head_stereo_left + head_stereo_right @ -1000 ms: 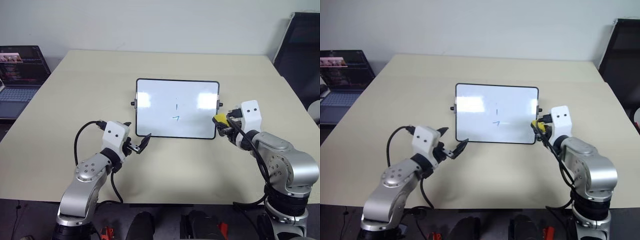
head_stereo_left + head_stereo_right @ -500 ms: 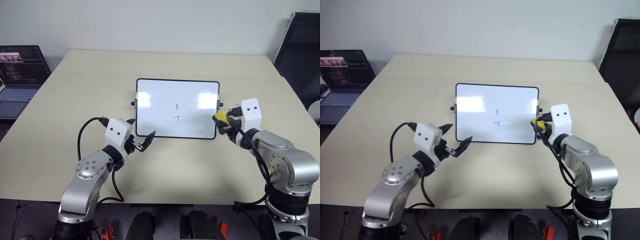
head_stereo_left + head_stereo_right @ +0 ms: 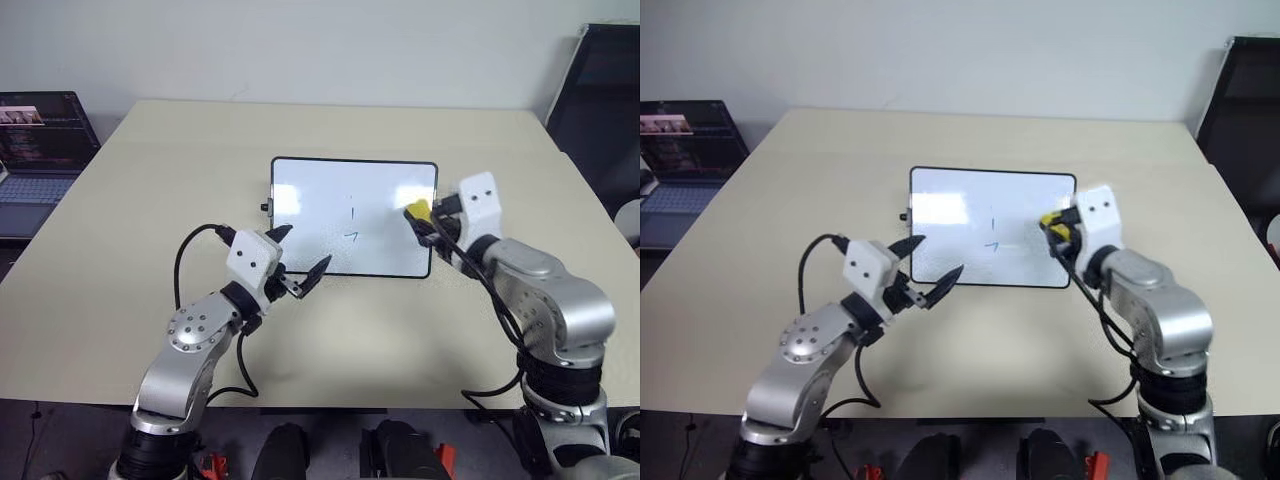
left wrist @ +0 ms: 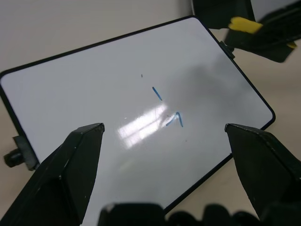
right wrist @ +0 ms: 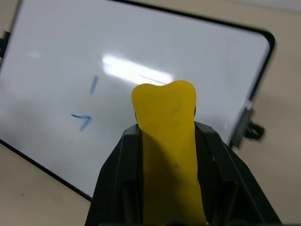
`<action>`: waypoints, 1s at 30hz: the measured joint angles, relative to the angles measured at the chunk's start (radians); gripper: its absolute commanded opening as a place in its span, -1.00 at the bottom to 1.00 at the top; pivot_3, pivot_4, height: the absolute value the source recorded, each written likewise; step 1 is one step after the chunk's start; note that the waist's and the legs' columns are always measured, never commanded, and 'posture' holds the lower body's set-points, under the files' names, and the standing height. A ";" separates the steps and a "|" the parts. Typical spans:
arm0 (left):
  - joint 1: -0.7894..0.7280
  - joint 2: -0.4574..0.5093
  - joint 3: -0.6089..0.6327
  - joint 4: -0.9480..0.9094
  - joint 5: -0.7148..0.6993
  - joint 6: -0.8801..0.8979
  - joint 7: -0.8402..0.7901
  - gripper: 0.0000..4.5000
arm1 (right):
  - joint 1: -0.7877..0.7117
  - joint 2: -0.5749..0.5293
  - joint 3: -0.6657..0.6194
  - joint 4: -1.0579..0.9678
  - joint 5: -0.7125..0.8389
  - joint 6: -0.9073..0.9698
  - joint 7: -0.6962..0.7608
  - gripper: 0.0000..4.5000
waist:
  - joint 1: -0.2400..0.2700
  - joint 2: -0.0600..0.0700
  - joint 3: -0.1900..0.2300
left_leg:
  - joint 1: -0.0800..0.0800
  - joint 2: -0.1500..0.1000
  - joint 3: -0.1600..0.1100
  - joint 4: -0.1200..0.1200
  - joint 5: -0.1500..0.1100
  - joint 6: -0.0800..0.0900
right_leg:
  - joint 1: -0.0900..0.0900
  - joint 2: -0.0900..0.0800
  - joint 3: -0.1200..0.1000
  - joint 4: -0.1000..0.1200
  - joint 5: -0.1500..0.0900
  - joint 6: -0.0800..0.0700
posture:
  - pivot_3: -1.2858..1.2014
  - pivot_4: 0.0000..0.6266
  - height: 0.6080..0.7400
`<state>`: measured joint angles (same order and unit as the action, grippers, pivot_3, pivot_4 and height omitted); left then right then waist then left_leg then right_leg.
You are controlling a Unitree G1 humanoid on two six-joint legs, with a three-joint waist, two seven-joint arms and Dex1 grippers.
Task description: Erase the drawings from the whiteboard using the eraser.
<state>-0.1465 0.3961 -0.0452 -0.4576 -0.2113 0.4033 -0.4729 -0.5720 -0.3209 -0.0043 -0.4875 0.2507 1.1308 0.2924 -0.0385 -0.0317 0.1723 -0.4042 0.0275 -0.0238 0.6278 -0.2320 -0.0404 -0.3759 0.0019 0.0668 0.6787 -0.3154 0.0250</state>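
While the left gripper [image 3: 298, 259] hangs with jaws spread at lower centre, just off the whiteboard [image 3: 310, 215]'s near left corner, the drawings [image 3: 351, 225] sit mid-board. Right of them, the right gripper [image 3: 424, 222] pinches the eraser [image 3: 417, 210] over the board's right edge, nearer the marks.

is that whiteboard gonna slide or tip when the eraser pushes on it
The whiteboard looks thin and light, standing propped up on the table, so tipping seems possible. Nothing visibly pins it and the left gripper stands open, so it may slide under the eraser.
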 measured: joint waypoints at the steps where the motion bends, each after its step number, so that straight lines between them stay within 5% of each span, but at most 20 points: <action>1: -0.002 0.000 -0.003 0.005 0.001 -0.001 0.000 1.00 | -0.006 -0.012 0.033 0.022 -0.008 -0.043 0.013 -0.50 | 0.000 0.000 0.000 | 0.000 0.000 0.000 0.000 0.000 0.000 | 0.000 0.000 0.000 0.000 0.000 0.000 | 0.03 -0.52 1.00; 13: -0.013 0.002 -0.029 0.041 0.037 -0.037 -0.009 1.00 | -0.063 -0.008 0.282 0.409 -0.160 -0.469 0.122 -0.50 | 0.003 0.000 0.000 | 0.000 0.000 0.000 0.000 0.000 0.000 | 0.000 -0.001 0.000 0.000 0.000 0.000 | 0.03 -0.52 1.00; 30: -0.018 -0.007 -0.035 0.042 0.054 -0.037 0.002 1.00 | -0.216 0.068 0.264 0.665 -0.238 -0.625 0.117 -0.50 | 0.005 0.000 0.000 | 0.000 0.000 0.000 0.001 0.000 0.000 | 0.000 -0.001 0.000 0.001 0.000 0.000 | 0.03 -0.52 1.00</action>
<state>-0.1642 0.3893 -0.0798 -0.4159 -0.1568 0.3660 -0.4713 -0.7878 -0.2525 0.2595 0.1777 0.0123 0.5061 0.4092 -0.0333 -0.0318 0.1725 -0.4039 0.0279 -0.0236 0.6285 -0.2319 -0.0404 -0.3759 0.0006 0.0666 0.6797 -0.3152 0.0247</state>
